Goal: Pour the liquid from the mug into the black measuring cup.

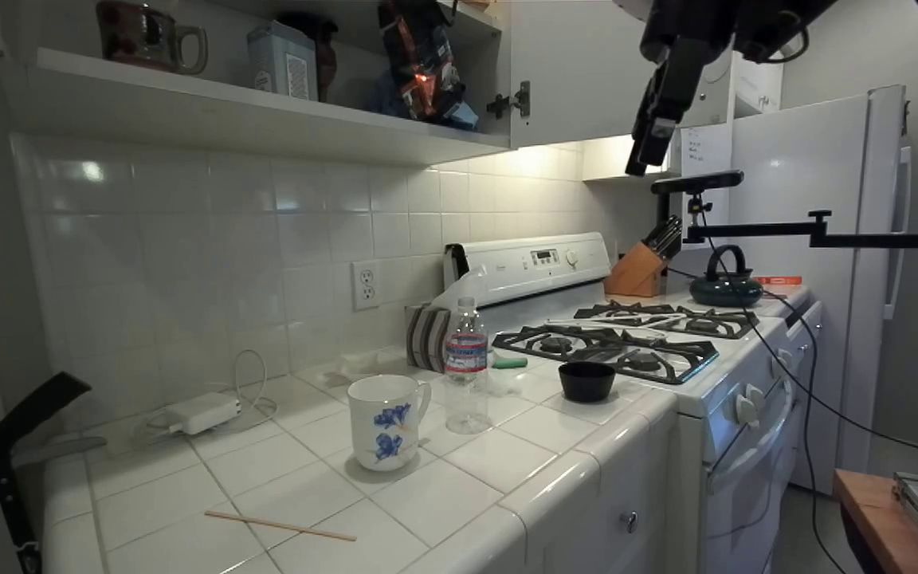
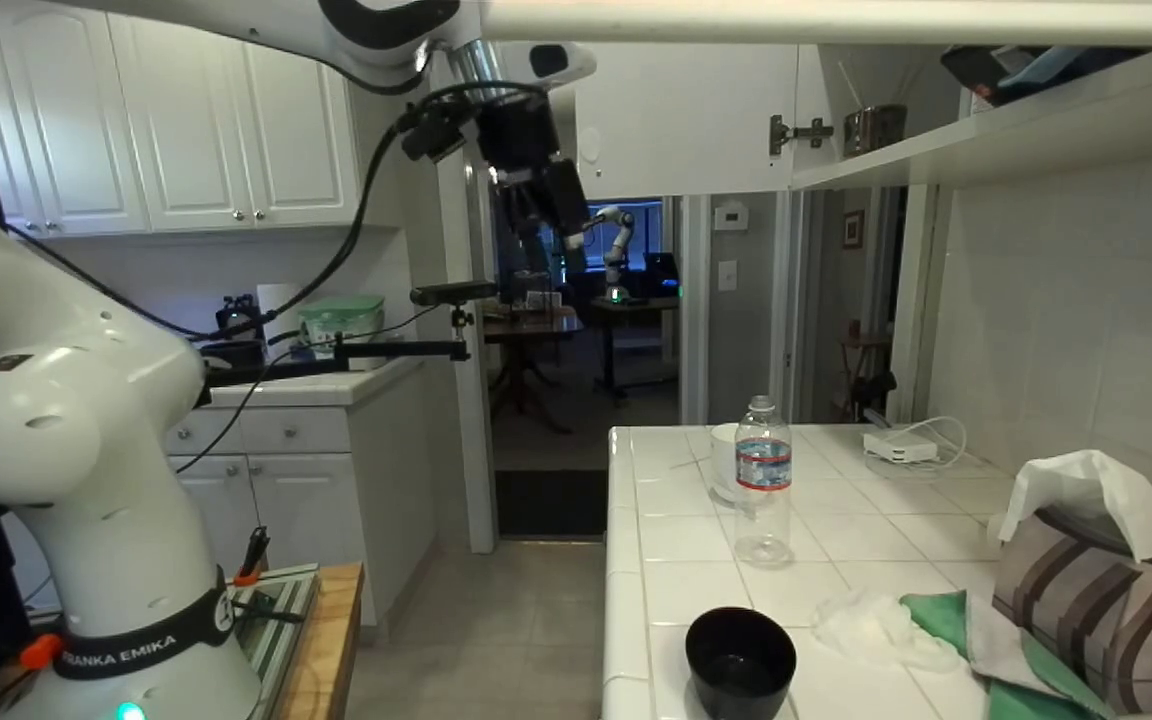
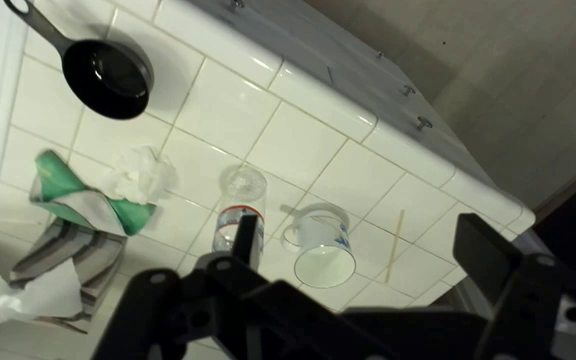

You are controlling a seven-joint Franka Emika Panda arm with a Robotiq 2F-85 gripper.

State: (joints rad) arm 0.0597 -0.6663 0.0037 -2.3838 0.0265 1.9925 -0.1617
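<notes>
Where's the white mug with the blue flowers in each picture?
In an exterior view, the mug is below and left of the middle.
In an exterior view, the mug is right of the middle, partly behind the clear plastic bottle.
In the wrist view, the mug is below and slightly right of the middle.
Shared landmark: that bottle, near the mug in all three.

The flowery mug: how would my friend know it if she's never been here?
Find the white stove, then the white tiled counter beside it. On that counter stands a clear plastic bottle, and the flowery mug is between that bottle and a thin tan stick. Unlike the bottle, or the brown mug up on a shelf, it's white with blue flowers on its side.
</notes>
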